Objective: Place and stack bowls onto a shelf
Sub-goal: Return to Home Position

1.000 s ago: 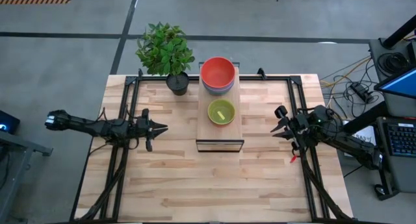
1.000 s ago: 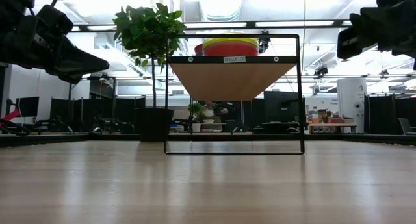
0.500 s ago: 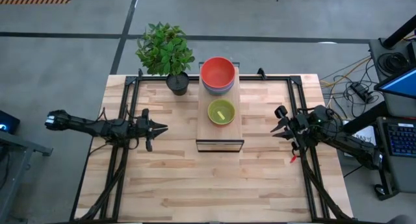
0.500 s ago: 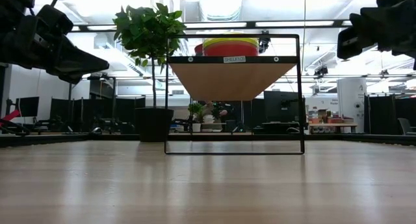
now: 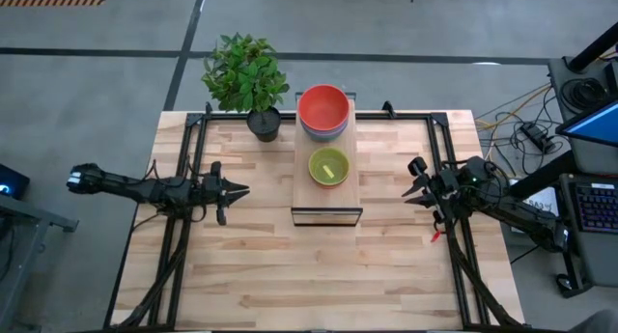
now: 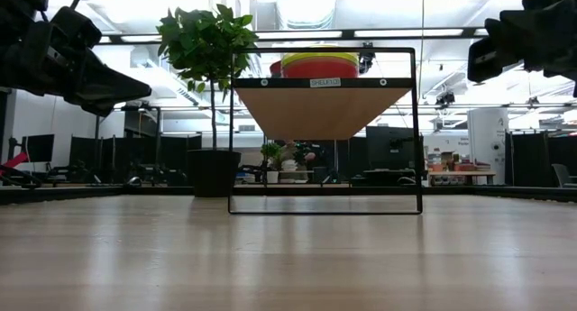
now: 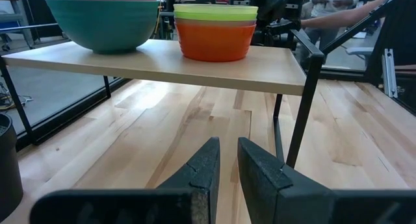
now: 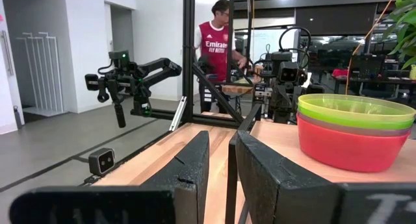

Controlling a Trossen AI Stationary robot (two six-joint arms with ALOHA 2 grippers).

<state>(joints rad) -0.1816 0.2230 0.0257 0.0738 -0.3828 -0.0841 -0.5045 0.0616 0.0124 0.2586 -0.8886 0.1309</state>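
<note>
Evidently the job looks finished: a red-topped stack of small round plastic bowls (image 5: 323, 109) and a yellow-green-topped stack (image 5: 328, 166) sit on the long light-wood shelf with dark metal frame (image 5: 326, 200), the left gripper (image 5: 237, 190) and right gripper (image 5: 409, 192) wait either side, fingers nearly together and empty, and a person's red shirt (image 8: 215, 39) reads "Emirates".
</note>
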